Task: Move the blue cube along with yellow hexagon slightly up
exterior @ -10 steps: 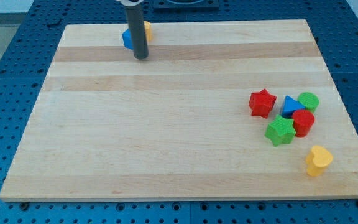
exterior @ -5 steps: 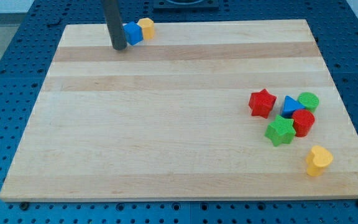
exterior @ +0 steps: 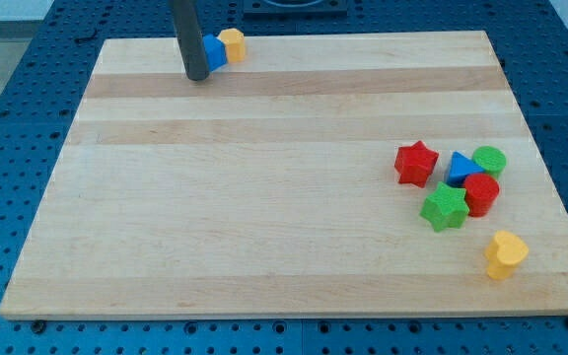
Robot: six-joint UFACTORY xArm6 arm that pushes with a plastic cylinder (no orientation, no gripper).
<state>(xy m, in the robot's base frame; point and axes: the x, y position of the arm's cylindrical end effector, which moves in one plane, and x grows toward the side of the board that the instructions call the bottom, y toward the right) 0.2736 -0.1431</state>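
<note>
With no jaws fitted, nothing was held; my tip (exterior: 196, 76) was pressed against the small blue plastic cube (exterior: 214, 51), which sat beside the yellow plastic hexagon (exterior: 232, 44), so a short, centred upward push across the pale wooden desk (exterior: 264, 217) was judged best.

Pale wood board (exterior: 264, 227) with lighter and darker plank stripes fills most of my view. Under it a blue perforated base (exterior: 8, 118), regular hole grid, visible on every side. Light is even, soft shadows. Dark fixture at the view's top edge, unclear.
</note>
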